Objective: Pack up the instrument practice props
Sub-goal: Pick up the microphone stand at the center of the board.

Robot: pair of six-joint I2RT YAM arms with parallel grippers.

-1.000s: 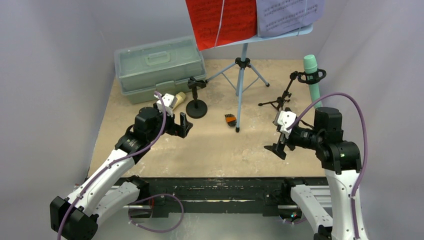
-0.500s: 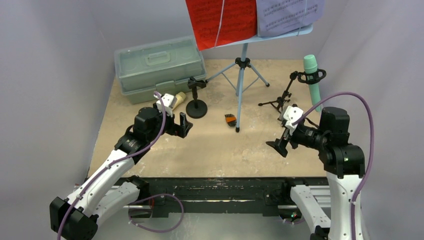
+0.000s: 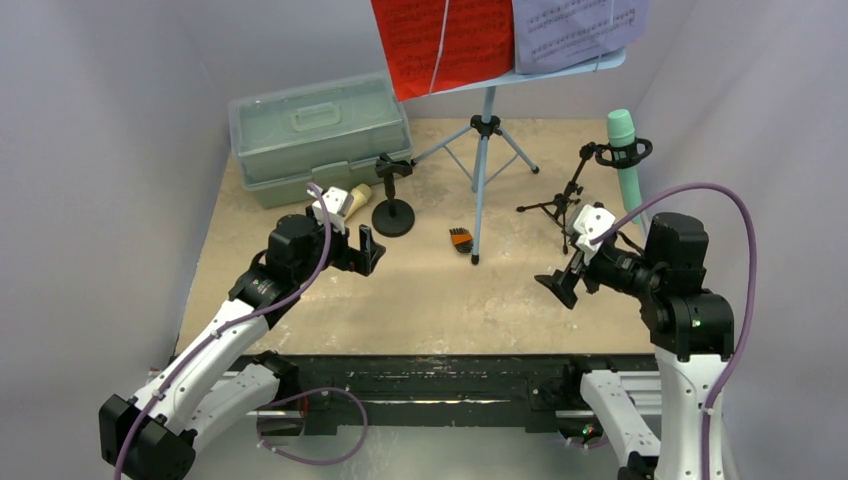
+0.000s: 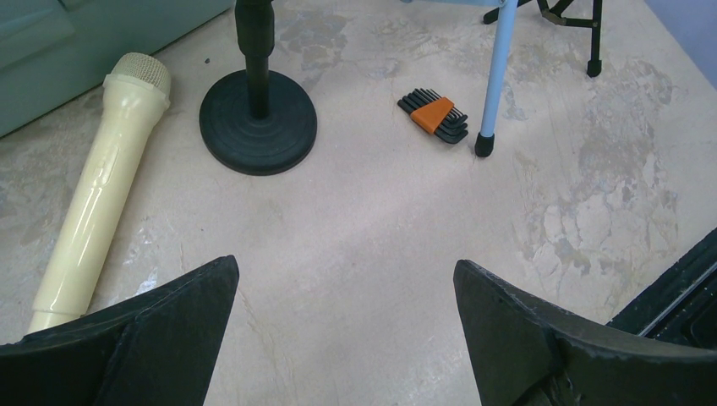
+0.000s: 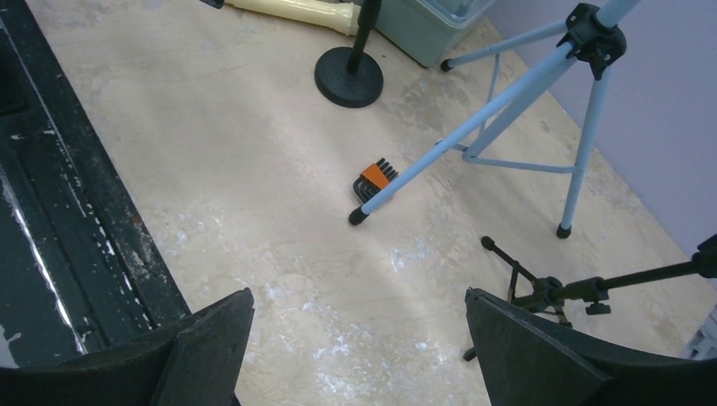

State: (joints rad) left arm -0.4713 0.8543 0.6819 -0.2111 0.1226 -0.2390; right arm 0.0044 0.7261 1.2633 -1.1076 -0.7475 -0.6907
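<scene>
My left gripper (image 3: 368, 250) is spread wide and empty, with the tan mic (image 3: 358, 196) lying at 12 o'clock beside the round holder (image 3: 392, 216). My right gripper (image 3: 560, 285) gapes empty too, the teal mic (image 3: 627, 165) upright in the tripod holder (image 3: 573, 185) at 1 o'clock, the rack (image 3: 487, 130) at 11

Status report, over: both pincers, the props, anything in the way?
Left pincer open, empty, near tan microphone. Right pincer open, empty. Teal microphone in tripod holder; red sheet, purple sheet on rack. Hex keys lie beside its leg.
</scene>
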